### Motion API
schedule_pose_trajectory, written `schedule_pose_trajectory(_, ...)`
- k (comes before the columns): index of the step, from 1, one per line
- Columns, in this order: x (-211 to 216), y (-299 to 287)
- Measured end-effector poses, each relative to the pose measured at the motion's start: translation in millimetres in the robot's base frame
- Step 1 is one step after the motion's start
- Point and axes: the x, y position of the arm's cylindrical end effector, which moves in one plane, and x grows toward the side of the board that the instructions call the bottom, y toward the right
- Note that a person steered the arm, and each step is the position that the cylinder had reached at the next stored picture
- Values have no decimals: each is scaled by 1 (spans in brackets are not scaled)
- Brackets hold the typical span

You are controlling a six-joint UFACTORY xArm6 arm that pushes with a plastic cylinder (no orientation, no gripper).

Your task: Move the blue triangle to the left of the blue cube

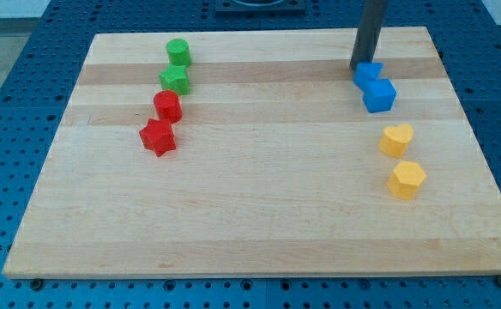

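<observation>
My tip (359,68) sits at the far right of the tabletop (259,215), touching or just beside the far-left edge of the blue triangle (369,73); there is no pincer on this arm, only the rod, so nothing opens or closes. The blue triangle lies at the far right, touching the blue cube (379,95), which sits just nearer and slightly right of it. The main risk, as I judge it, comes from that contact: any push with a nearward part drives the triangle into the cube and carries both along, so the cube shifts and the wanted arrangement slips away. My tip also stands on the triangle's left, the side it must travel toward, so it has to come round the far side first, and a careless sweep could clip the cube. An off-centre push could spin the triangle and let it slide off the rod. A long nearward shove could disturb the yellow heart-shaped block (396,139) and the yellow hexagonal block (407,179) further down the right side. The triangle's shape is partly hidden by the rod, so I cannot tell where its apex points; its visible body seems to run roughly left to right. The green and red blocks are well apart at the far left.
</observation>
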Motion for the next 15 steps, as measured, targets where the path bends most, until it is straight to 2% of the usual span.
schedule_pose_trajectory(1, 79, -12)
schedule_pose_trajectory(2, 87, -13)
schedule_pose_trajectory(3, 38, -9)
schedule_pose_trajectory(5, -7, 17)
schedule_pose_trajectory(8, -21, 21)
schedule_pose_trajectory(9, -4, 64)
schedule_pose_trajectory(12, 75, 35)
schedule_pose_trajectory(13, 78, 30)
schedule_pose_trajectory(15, 137, 2)
